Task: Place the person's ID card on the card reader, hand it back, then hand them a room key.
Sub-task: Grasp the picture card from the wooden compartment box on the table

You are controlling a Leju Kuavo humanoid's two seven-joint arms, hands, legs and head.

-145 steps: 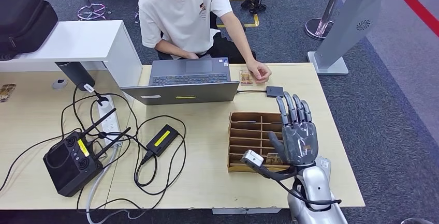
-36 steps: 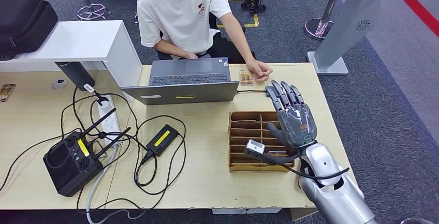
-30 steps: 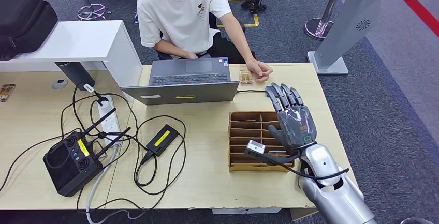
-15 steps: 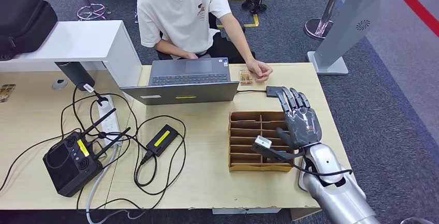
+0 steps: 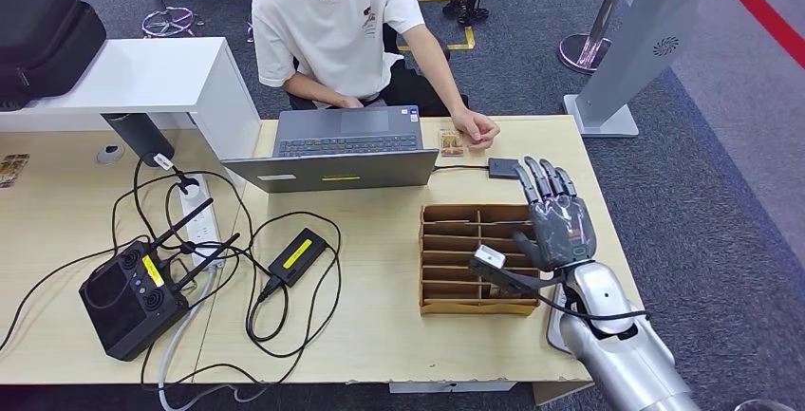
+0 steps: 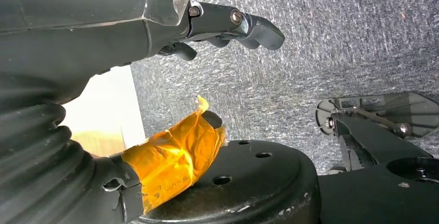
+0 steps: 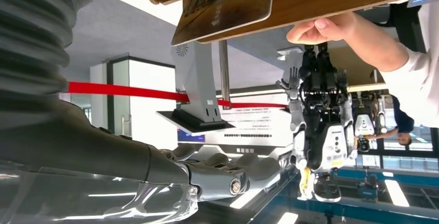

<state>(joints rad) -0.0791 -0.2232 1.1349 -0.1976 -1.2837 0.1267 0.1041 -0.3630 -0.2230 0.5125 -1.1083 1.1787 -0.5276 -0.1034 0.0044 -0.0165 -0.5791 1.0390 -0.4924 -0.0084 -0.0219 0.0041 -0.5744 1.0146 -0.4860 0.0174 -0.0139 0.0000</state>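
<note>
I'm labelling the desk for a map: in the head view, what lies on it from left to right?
Black controller with antennas → black power brick with yellow label → wooden slotted organizer → right hand, open above the desk's right end.

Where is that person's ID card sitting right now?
In the head view, the ID card lies at the desk's far edge, just left of the person's hand, right of the laptop.
</note>
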